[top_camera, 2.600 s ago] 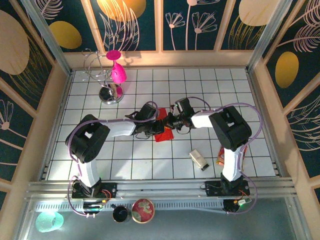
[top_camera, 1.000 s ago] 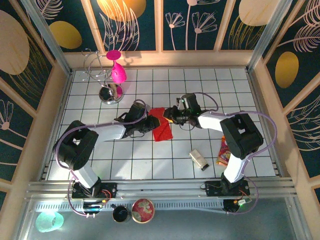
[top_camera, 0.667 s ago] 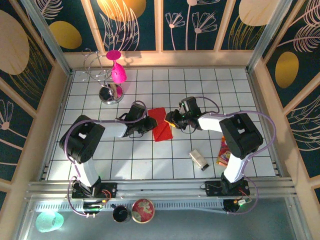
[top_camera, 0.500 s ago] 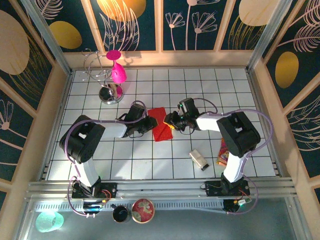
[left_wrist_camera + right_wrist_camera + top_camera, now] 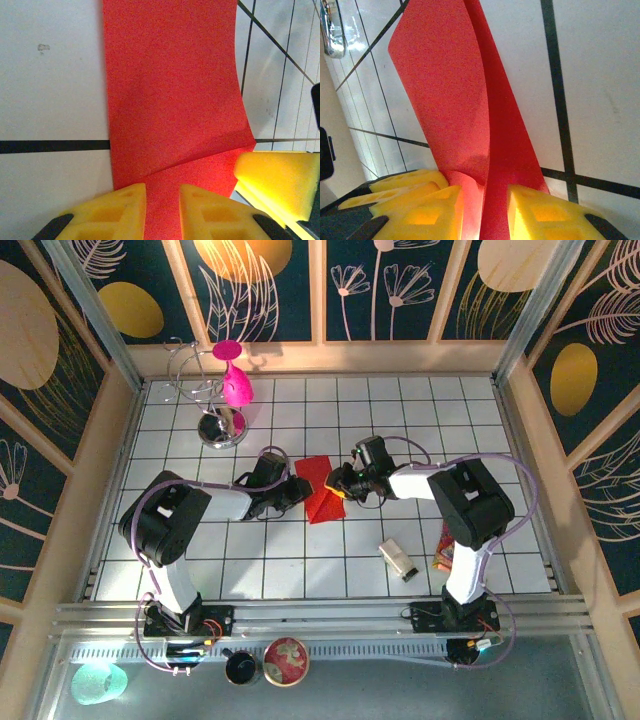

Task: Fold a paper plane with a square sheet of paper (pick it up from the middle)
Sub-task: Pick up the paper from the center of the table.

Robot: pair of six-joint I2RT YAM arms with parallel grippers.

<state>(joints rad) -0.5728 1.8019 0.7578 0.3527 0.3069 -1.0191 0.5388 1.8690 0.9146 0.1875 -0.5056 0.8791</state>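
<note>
The square sheet of paper, bright red, lies folded into a narrow strip on the white tiles mid-table. In the left wrist view the sheet of paper is flat with a diagonal crease, and it runs under the narrow gap of my open left gripper. The left gripper sits at the strip's left edge. My right gripper is at the right edge, its yellow finger beside the sheet. A flap of the paper curls up between the fingers of the open right gripper.
A magenta goblet and a wire stand are at the back left. A small pale box and a printed snack packet lie near the right arm. Small containers sit below the front rail.
The right gripper stayed at the sheet's right edge. The left gripper edged left to the left side.
</note>
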